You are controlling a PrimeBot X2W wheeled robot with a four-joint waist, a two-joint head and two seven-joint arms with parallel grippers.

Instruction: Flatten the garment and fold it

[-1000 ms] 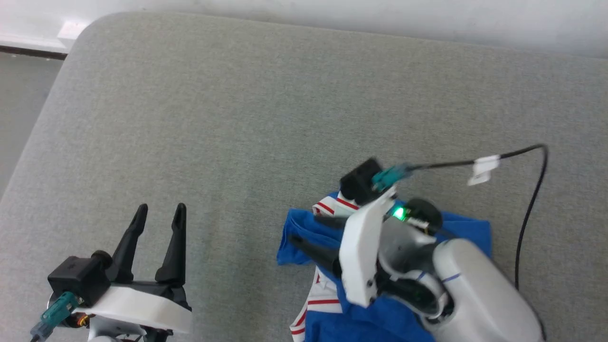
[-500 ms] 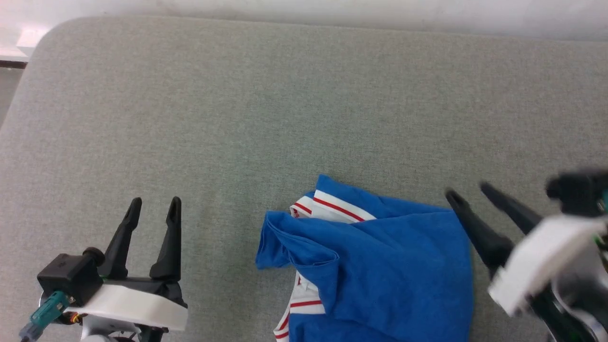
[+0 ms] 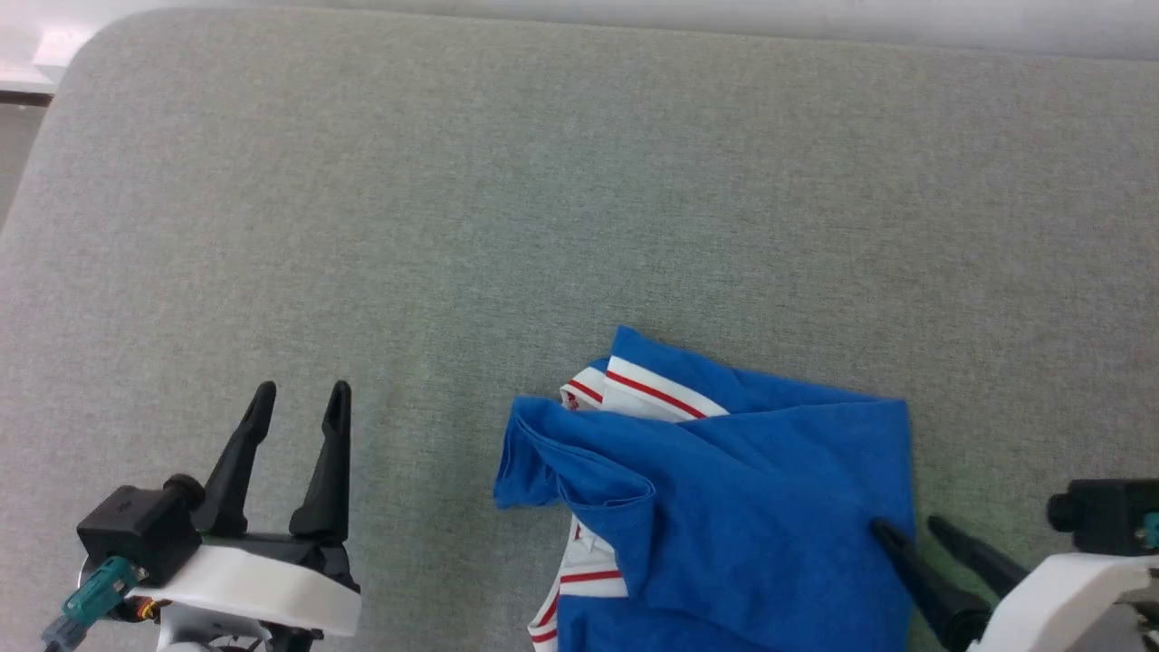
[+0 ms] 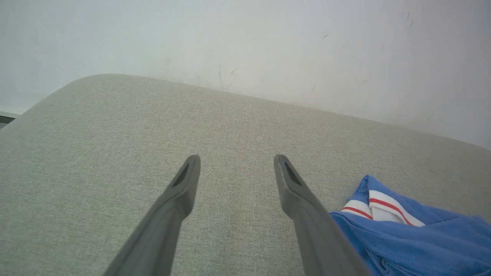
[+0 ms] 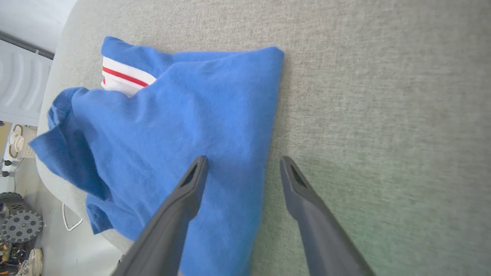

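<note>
Grey woven cloth covers a big soft pad (image 3: 453, 226) with round corners, and a plain white wall (image 4: 230, 38) stands behind it.

The left gripper (image 3: 303, 391) sits at the near left side of the pad. Its two long dark fingers point away from the robot. They are spread apart with nothing between them, and grey cloth lies under them.

The right gripper (image 3: 905, 523) comes in from the near right side and leans to the left. Its fingers are spread apart too, with nothing pinched. One finger (image 3: 914, 575) is over the right edge of the garment (image 3: 751, 489), and the other is over bare pad. I cannot tell if the finger touches the cloth.

The garment lies on the near part of the pad, well to the right of the left gripper. It is soft, bright blue and folded over itself, with a straight right edge and a lumpy left side. White bands with thin red stripes (image 3: 652, 394) peek out at the far side.
</note>
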